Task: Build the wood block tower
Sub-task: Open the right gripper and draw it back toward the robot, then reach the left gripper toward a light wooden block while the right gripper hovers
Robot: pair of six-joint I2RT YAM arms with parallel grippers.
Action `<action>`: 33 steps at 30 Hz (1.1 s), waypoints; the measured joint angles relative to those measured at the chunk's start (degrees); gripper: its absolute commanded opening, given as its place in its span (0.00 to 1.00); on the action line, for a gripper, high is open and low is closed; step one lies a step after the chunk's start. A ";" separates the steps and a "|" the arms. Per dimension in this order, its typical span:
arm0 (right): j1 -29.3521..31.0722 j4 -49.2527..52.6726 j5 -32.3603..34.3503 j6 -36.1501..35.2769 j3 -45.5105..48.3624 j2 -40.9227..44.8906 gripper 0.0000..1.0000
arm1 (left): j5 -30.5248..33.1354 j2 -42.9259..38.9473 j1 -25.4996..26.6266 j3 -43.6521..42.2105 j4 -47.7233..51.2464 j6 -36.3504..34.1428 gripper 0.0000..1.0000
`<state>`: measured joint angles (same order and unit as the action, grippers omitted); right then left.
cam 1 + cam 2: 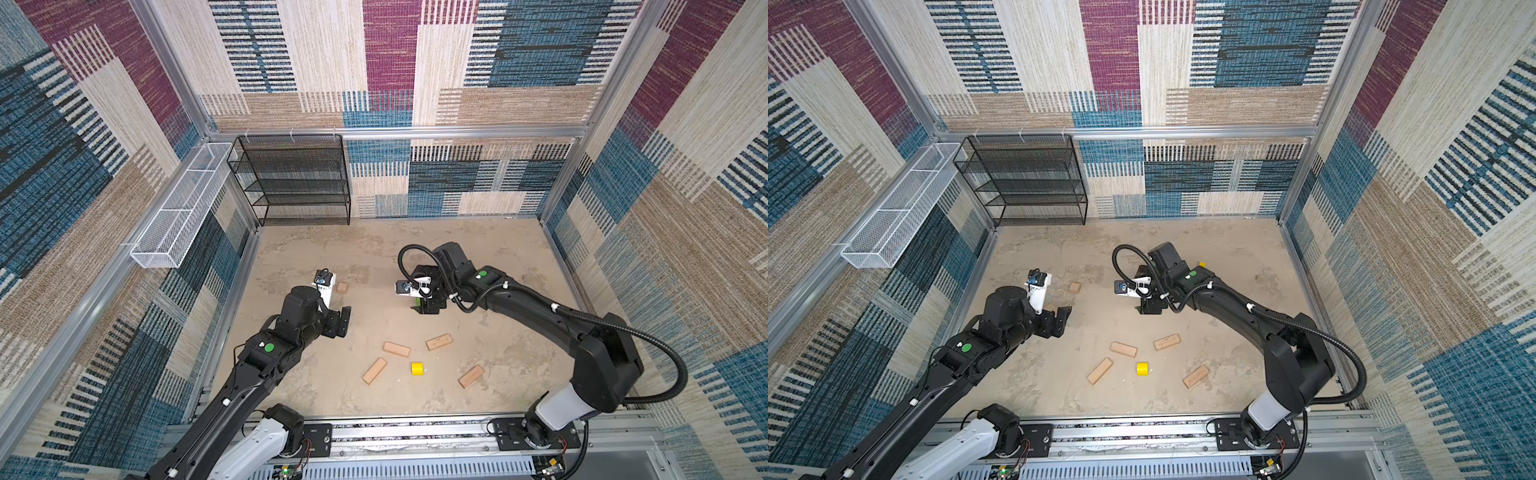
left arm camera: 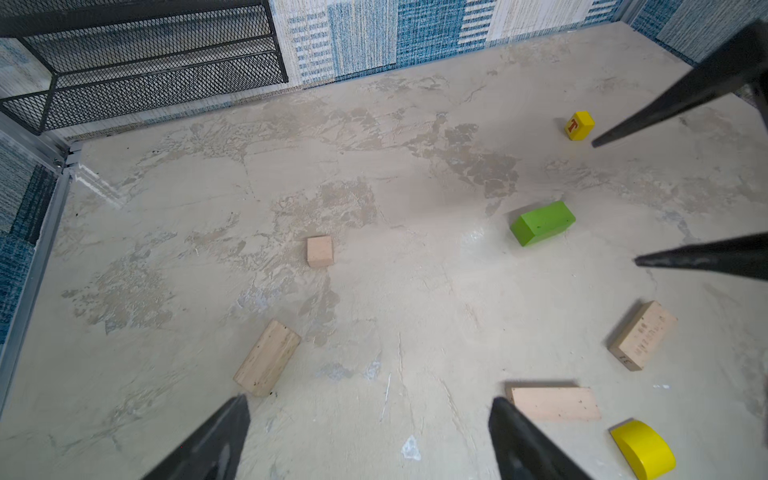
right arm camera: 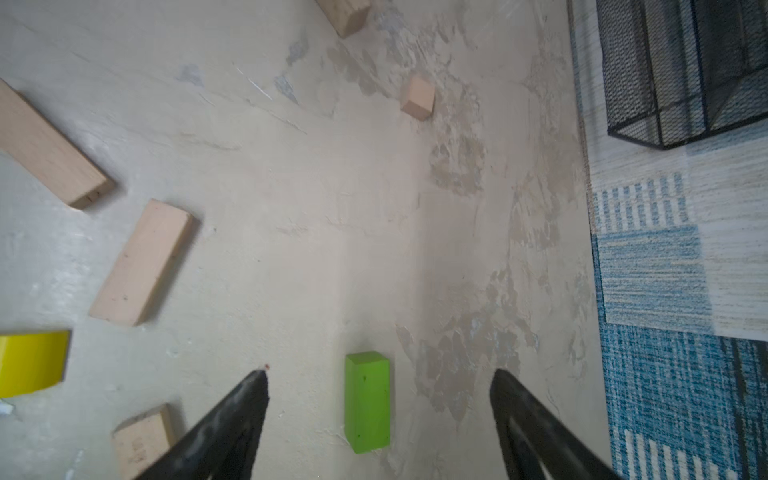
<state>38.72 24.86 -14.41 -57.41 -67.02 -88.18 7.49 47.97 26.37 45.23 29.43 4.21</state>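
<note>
Wood blocks [image 1: 374, 370] lie scattered singly across tabletop [image 1: 324, 386] before you, none touching. Four tan planks [image 1: 439, 342] and yellow half-round [image 1: 417, 368] cluster near front edge; tan cube [image 1: 342, 287] sits farther back, near your left gripper [image 2: 370, 399], its jaws spread wide on nothing. Your right gripper [image 3: 379, 373] hovers over green brick [image 3: 368, 401], jaws wide either side, fingers clear of it, brick flat on tabletop. Yellow lettered cube [image 2: 579, 125] stands apart, beyond right arm.
</note>
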 measured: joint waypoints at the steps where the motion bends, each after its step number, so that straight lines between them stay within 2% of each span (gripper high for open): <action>1: 1.62 -2.36 0.09 1.92 2.19 1.60 0.83 | 0.11 0.00 0.00 0.02 0.04 0.09 0.94; 6: 6.08 -11.80 0.68 11.85 8.74 6.01 0.78 | 1.18 0.00 0.00 0.11 0.13 0.33 0.94; 12: 7.50 -22.69 1.70 25.09 12.17 8.74 0.78 | 1.90 0.07 0.00 0.20 0.92 0.39 0.94; 16: 7.50 -28.87 5.38 33.73 12.74 9.33 0.83 | 2.91 0.50 0.00 0.46 1.36 0.44 0.95; 20: 7.50 -30.21 8.98 40.87 8.94 7.21 0.82 | 4.20 0.52 0.00 0.74 1.60 0.59 0.96; 26: 7.50 -28.63 13.05 48.74 0.22 1.75 0.83 | 6.80 -0.52 0.00 0.74 1.92 0.81 0.98; 33: 7.54 -29.83 13.14 51.32 -0.42 0.46 0.84 | 10.34 -0.96 -0.02 0.74 2.16 1.64 0.99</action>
<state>46.26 -4.97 -1.28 -6.09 -67.44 -87.72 17.82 47.00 26.35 45.98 31.59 5.85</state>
